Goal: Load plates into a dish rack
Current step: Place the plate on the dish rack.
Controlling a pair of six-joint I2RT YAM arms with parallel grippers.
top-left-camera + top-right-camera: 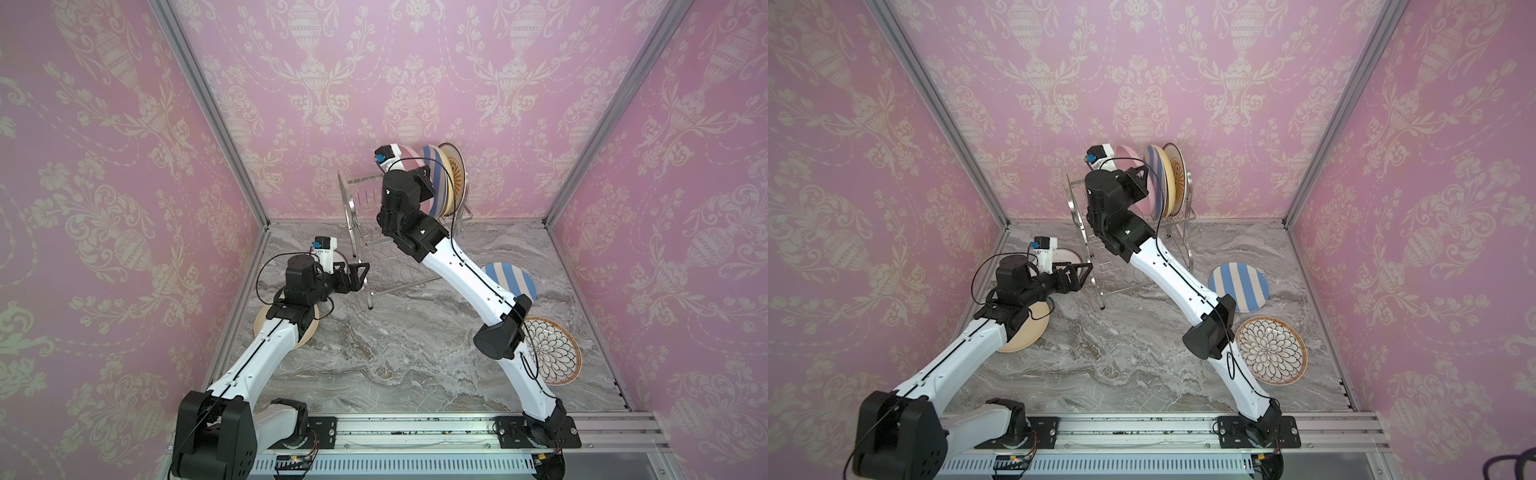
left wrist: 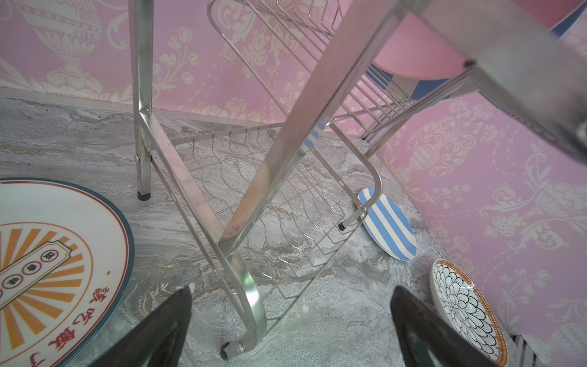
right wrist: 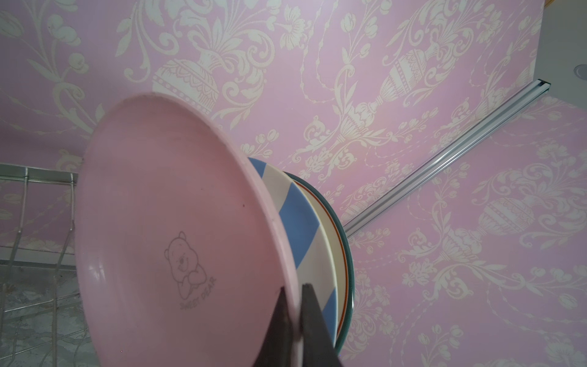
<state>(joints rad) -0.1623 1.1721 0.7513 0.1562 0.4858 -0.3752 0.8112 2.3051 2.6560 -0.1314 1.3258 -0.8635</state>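
Your right claw [image 3: 297, 327] is clamped on the rim of the pink plate [image 3: 165, 238], which stands on edge at the upper shelf of the dish rack [image 2: 279, 152], beside the racked striped plate [image 3: 298, 222]. You can see its bottom edge and the rack's wires in the left wrist view. Released unseated, it tips or rolls. Your left claw [image 2: 292, 290] gapes empty near the rack, so there's a bump risk.

Plates counted: eight in all. Blue-and-white striped, two: the racked striped plate [image 3: 298, 222] and the flat striped plate [image 1: 1239, 286]. Orange sunburst, two: the racked sunburst plate [image 1: 457, 176] and the flat sunburst plate [image 2: 47, 270]. One pink plate [image 3: 158, 238], one yellow plate [image 1: 445, 183], one cream plate [image 1: 1027, 334], one black-petal plate [image 1: 1271, 349]. Four plates stand on edge; four lie flat. One dish rack [image 2: 279, 152], with two wire shelves. Robot arms: two, the left arm [image 1: 262, 357] and the right arm [image 1: 461, 274].
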